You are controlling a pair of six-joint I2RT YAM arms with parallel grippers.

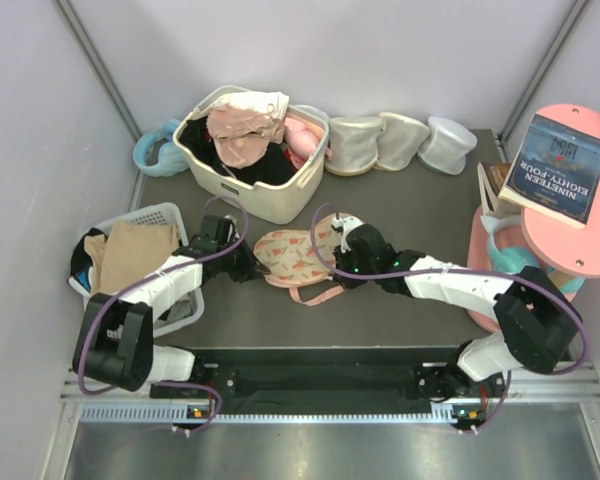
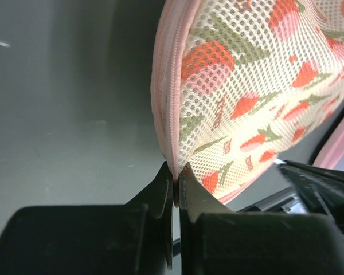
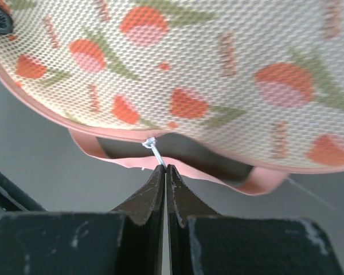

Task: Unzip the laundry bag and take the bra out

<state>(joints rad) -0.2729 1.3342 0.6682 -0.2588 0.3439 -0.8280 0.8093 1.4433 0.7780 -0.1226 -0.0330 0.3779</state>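
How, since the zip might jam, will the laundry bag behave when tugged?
Probably floppy: the laundry bag is thin mesh, pinched at its seam by the left hand. Likely light, so it may slide on the table rather than unzip. The thin zip pull in the right hand might slip.

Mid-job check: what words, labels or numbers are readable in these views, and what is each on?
"NINETEEN EIGHTY-FOUR": on the cover of the book lying on the pink stand.
Smaller lettering above that title on the book: too blurred to read.
Reddish word-like marks in the bag print, seen in both wrist views: too blurred to read.
No other text is legible.
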